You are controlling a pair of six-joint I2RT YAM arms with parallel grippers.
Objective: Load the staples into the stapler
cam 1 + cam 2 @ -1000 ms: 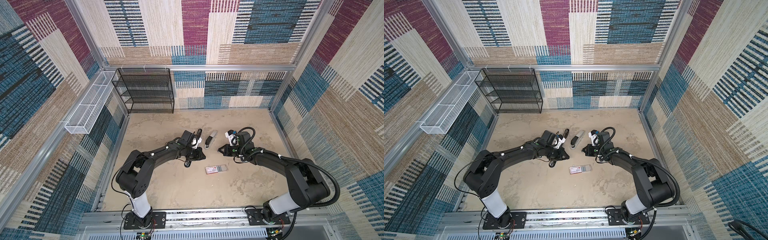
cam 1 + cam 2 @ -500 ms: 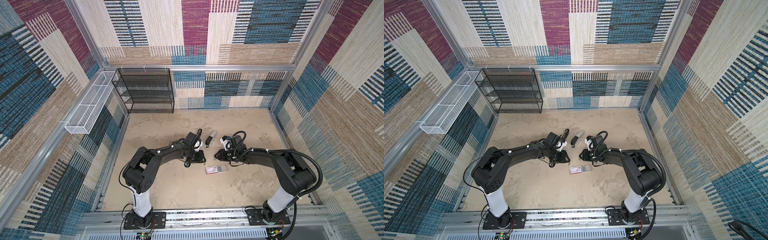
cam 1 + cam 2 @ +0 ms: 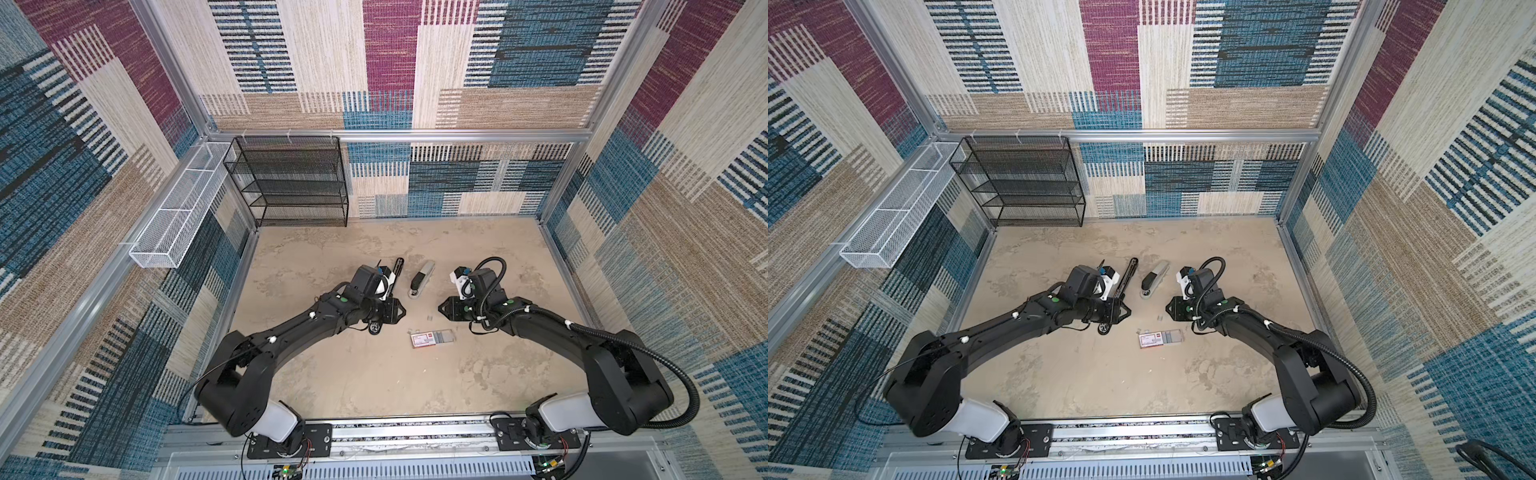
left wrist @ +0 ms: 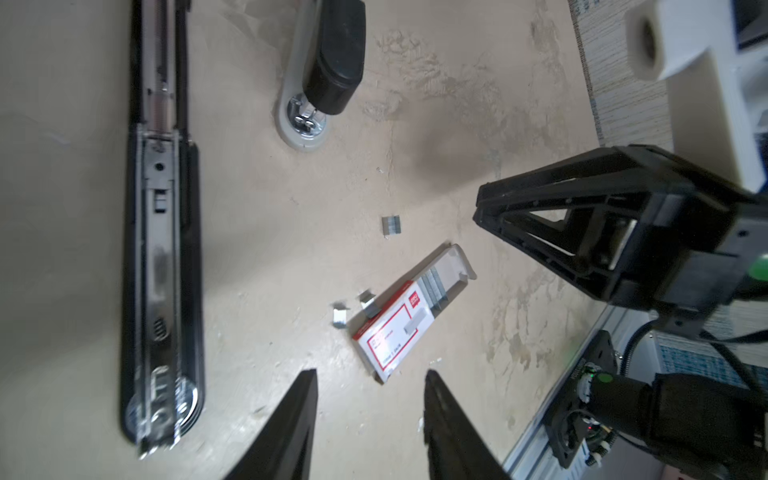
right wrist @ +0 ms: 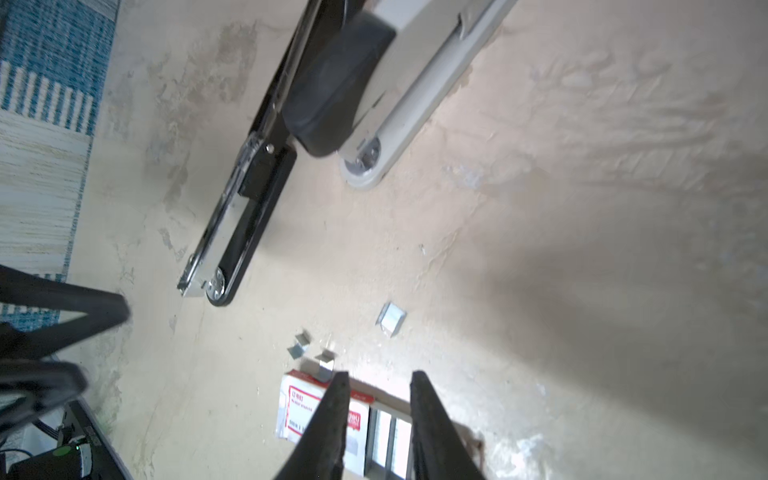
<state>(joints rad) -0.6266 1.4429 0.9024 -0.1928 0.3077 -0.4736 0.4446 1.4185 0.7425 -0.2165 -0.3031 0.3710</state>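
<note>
Beige mottled desk [image 3: 332, 374], cloth-patterned walls all round. Black left arm [image 3: 291, 332] and black right arm [image 3: 552, 328] reach in from 6 o'clock, their heads nearly meeting at mid-desk. Left jaws are parted and empty, at 10 o'clock of the box. Right jaws are parted more narrowly, also empty, at 1 o'clock of it. The long black stapler with chrome magazine [image 4: 160, 249] lies folded out flat with its channel up, at 11 o'clock of the box; cannot tell whether the channel is already filled. The light grey stapler with black top [image 3: 420, 280] sits closed at 12 o'clock, apart from everything. The small flat red-and-white staple box [image 3: 423, 340] sits near centre. Its grey inner tray [image 3: 444, 336] is slid out toward 3 o'clock, with silvery staple strips [image 4: 434, 289] lying in it. A short loose staple clump [image 4: 391, 224] lies at 12 o'clock of the box, not touching it. Two tiny staple fragments [image 4: 340, 318] lie by the box's 9 o'clock end. Judgement: the step in hand is fetching a strip. Best to take a whole strip from the tray, not the scraps. Pinch it lightly across its long sides, since a hard squeeze would probably break it. Keep the legs pointing down and lower it square into the black stapler's channel. The left jaws could brace that stapler, because it looks likely to slide.
</note>
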